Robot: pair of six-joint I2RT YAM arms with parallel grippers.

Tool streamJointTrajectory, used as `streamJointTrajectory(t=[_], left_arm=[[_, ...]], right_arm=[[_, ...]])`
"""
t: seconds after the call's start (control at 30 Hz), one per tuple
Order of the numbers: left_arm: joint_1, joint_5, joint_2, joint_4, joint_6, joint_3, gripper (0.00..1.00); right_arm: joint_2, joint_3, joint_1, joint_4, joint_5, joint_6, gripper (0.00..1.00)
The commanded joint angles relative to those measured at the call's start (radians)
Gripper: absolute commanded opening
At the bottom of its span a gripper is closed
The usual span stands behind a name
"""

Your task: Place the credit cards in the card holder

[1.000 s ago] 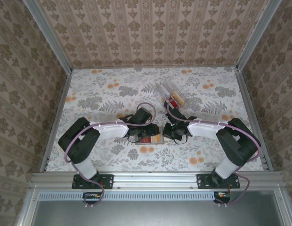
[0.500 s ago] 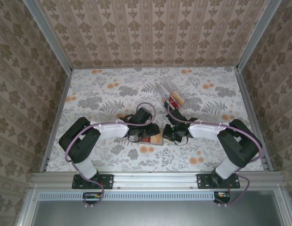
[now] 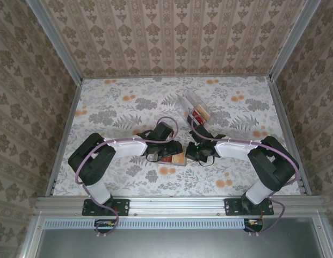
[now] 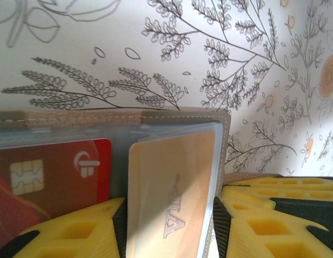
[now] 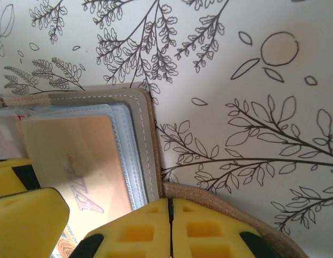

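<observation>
Little is changing: the left claw [image 4: 169, 215] is gripping the orange card [image 4: 172, 172], maybe nearly inside the card holder [image 4: 182, 114], the right claw [image 5: 169, 220] staying closed.

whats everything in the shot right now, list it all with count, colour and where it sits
card holder: one, grey-taupe, open on the table between the two grippers
red card: one, red with a chip, in a clear sleeve of the holder
orange card: one, orange-yellow, in the sleeve beside the red one
clear box: one, transparent, farther back on the table, something red and tan inside
table: one, white with a floral print, beige patterned walls around it
left gripper: one, yellow and black, jaws against both sides of the orange card
right gripper: one, yellow and black, shut on the holder's edge
</observation>
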Motion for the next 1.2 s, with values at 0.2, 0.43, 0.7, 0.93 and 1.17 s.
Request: streamJointTrajectory(t=[0.2,0.43,0.7,0.93,1.17], left_arm=[[-0.045,-0.081,-0.002,-0.183,0.09,0.067,0.48],[-0.043,-0.142,-0.033,-0.229,0.108,0.078,0.5],[-0.046,-0.176,-0.05,-0.252,0.118,0.084,0.54],[-0.045,-0.155,-0.042,-0.235,0.128,0.088,0.52],[-0.046,-0.111,0.002,-0.224,0.129,0.104,0.45]], right_arm=[[0.003,0.012,0.025,-0.029,-0.012,0.01,0.1],[0.007,0.017,0.022,-0.043,0.002,0.001,0.1],[0.014,0.019,0.022,-0.039,0.001,0.001,0.1],[0.015,0.012,0.021,-0.033,-0.001,0.002,0.1],[0.016,0.012,0.022,-0.029,-0.005,0.001,0.1]])
